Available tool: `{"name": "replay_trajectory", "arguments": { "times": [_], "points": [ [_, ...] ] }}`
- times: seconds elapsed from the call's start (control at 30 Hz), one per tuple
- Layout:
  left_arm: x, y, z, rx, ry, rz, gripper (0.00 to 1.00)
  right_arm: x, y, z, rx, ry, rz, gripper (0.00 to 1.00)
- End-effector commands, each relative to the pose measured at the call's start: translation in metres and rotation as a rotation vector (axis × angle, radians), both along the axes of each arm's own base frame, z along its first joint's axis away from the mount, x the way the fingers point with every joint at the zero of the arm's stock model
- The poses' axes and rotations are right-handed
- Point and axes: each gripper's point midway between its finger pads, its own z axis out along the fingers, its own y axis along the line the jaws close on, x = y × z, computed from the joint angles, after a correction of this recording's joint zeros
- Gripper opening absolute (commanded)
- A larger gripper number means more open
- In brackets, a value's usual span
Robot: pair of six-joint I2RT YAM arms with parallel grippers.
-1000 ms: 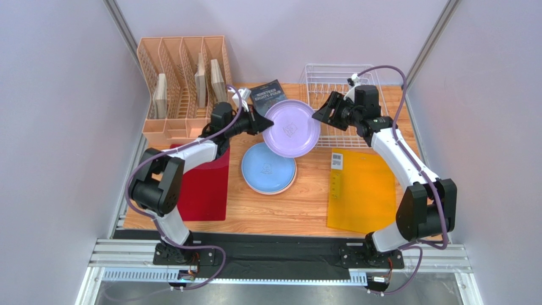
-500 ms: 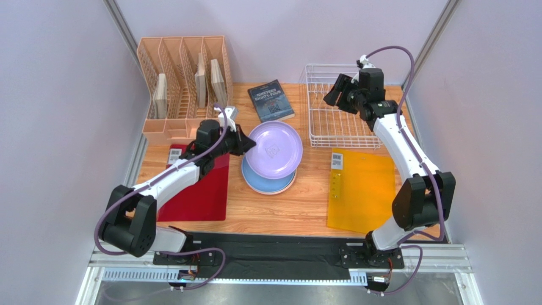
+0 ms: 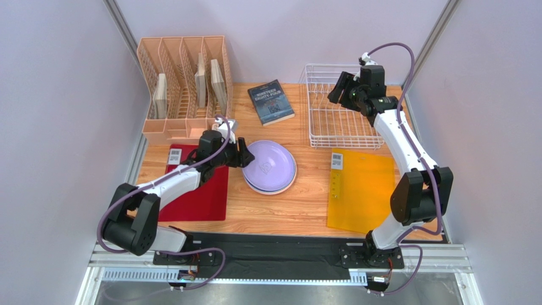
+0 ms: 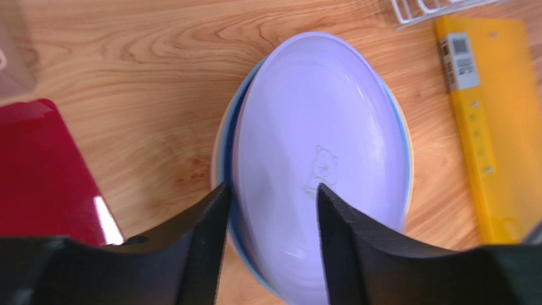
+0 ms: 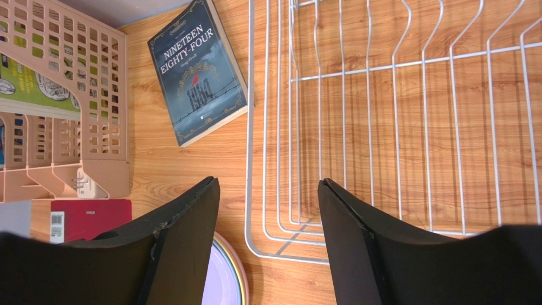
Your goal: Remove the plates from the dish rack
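Observation:
The lavender plate [image 3: 272, 165] [image 4: 318, 159] lies on top of a stack of plates in the middle of the table. A blue rim [image 4: 233, 136] and a cream rim [image 4: 216, 149] show under it, and in the right wrist view the stack's edge [image 5: 228, 279] shows several coloured rims. My left gripper [image 3: 245, 155] [image 4: 270, 187] is open at the stack's left rim, holding nothing. The white wire dish rack [image 3: 343, 121] [image 5: 382, 127] holds no plates in view. My right gripper [image 3: 337, 89] [image 5: 267, 181] hangs open over the rack's left part.
A peach slotted organiser [image 3: 184, 82] stands at the back left, with a dark book [image 3: 271, 100] beside it. A red folder [image 3: 203, 190] lies under my left arm. A yellow folder [image 3: 359, 190] lies in front of the rack.
My left gripper carried the lavender plate down and toward the near side onto the stack, then opened and let it go. My right gripper drew back over the rack.

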Motion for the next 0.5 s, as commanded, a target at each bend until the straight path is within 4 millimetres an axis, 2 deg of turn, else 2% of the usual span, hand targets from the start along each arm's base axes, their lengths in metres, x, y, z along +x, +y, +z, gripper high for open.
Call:
{"name": "replay_trajectory", "arguments": {
  "times": [0.0, 0.07, 0.1, 0.23, 0.33, 0.4, 0.43, 0.47],
  "points": [
    [0.011, -0.001, 0.009, 0.008, -0.049, 0.007, 0.75, 0.009, -0.008, 0.018, -0.036, -0.053, -0.016, 0.64],
    [0.011, 0.000, 0.010, 0.015, -0.051, 0.003, 0.81, 0.009, -0.009, 0.019, -0.042, -0.058, -0.016, 0.64],
    [0.012, 0.000, 0.012, 0.018, -0.057, 0.002, 0.87, 0.009, -0.009, 0.020, -0.043, -0.059, -0.015, 0.64],
    [0.011, 0.001, 0.024, 0.030, -0.083, -0.011, 0.88, 0.008, -0.012, 0.023, -0.060, -0.063, -0.016, 0.64],
    [0.015, 0.003, 0.046, 0.047, -0.130, -0.011, 0.89, 0.006, -0.017, 0.033, -0.084, -0.087, -0.024, 0.64],
    [0.019, 0.004, 0.072, 0.064, -0.201, -0.020, 0.89, 0.004, -0.020, 0.039, -0.104, -0.103, -0.034, 0.64],
    [0.019, 0.009, 0.074, 0.081, -0.196, -0.008, 0.89, 0.003, -0.023, 0.041, -0.119, -0.110, -0.033, 0.64],
    [0.023, 0.009, 0.089, 0.082, -0.229, 0.000, 0.89, 0.002, -0.024, 0.043, -0.129, -0.115, -0.032, 0.64]
  ]
}}
